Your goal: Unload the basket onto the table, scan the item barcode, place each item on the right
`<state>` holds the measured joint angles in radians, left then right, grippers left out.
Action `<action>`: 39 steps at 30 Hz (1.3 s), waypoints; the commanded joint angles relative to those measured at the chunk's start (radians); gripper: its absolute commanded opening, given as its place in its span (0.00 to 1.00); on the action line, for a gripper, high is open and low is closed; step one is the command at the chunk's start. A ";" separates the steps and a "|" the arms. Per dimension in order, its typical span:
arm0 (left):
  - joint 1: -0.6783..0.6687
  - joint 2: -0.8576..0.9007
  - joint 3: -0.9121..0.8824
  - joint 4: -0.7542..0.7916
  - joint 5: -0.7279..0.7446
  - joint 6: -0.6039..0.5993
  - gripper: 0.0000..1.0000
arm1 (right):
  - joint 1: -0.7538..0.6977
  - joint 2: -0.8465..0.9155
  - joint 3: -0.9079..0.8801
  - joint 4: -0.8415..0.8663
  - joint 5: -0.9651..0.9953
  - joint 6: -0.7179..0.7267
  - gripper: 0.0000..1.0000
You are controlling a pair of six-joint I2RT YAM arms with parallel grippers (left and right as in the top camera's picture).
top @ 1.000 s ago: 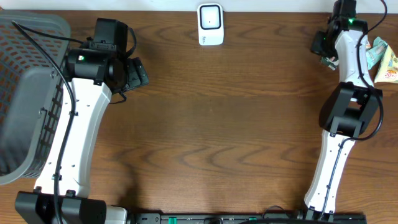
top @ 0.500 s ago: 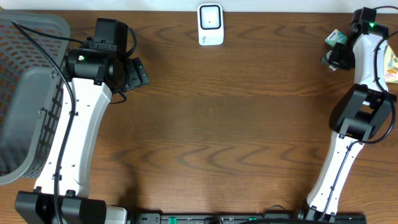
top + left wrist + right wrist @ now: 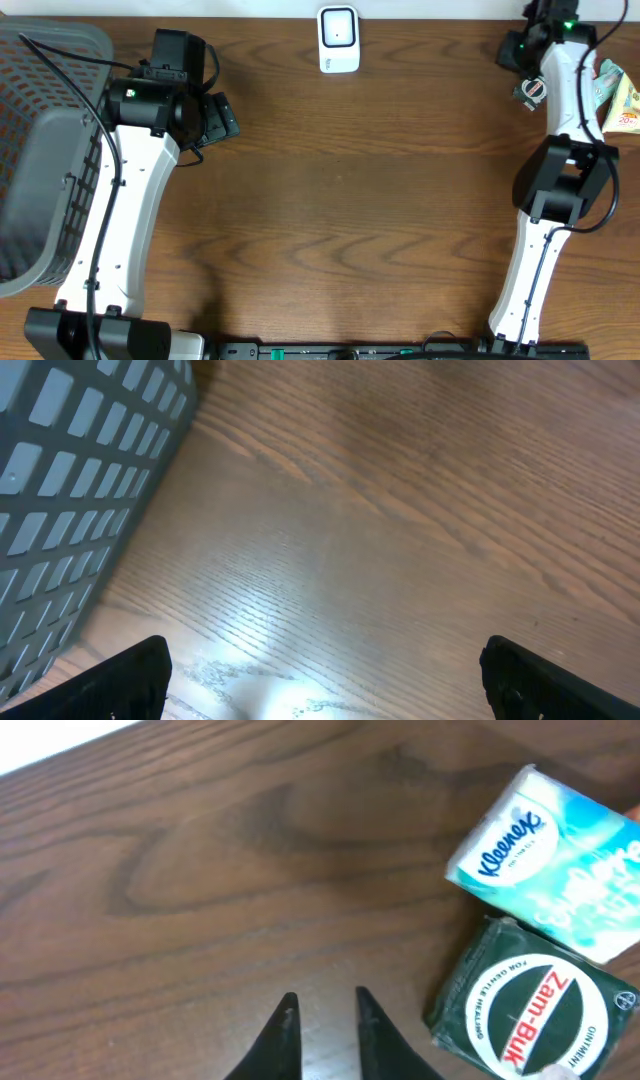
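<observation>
Tabletop (image 3: 340,200) dark woodgrain; scanner (image 3: 338,40) far edge, basket (image 3: 40,150) left.

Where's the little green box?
Right wrist view, lower right: the dark green Zam-Buk box lies on the brown wooden table, just below the blue Kleenex tissue pack.

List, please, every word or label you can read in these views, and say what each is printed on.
"Kleenex": on the blue tissue pack; the smaller line beneath is too blurred.
"Zam-Buk", "OINTMENT": on the green box.
White scanner and orange packet: print too small to read.
</observation>
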<state>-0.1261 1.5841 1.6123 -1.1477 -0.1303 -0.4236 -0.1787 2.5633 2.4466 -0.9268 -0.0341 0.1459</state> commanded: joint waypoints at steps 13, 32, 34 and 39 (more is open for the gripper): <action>0.002 0.003 0.009 -0.003 -0.009 -0.012 0.98 | -0.058 0.127 0.005 -0.050 0.262 0.021 0.02; 0.002 0.003 0.009 -0.003 -0.009 -0.012 0.98 | -0.112 -0.183 0.005 -0.295 0.191 0.075 0.06; 0.002 0.003 0.009 -0.003 -0.009 -0.012 0.98 | -0.101 -0.254 0.005 -0.306 0.105 0.084 0.10; 0.002 0.003 0.009 -0.003 -0.009 -0.012 0.98 | -0.059 -0.444 0.005 -0.410 -0.021 0.085 0.61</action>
<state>-0.1261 1.5841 1.6123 -1.1481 -0.1303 -0.4236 -0.2691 2.2307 2.4420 -1.2762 0.0784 0.2234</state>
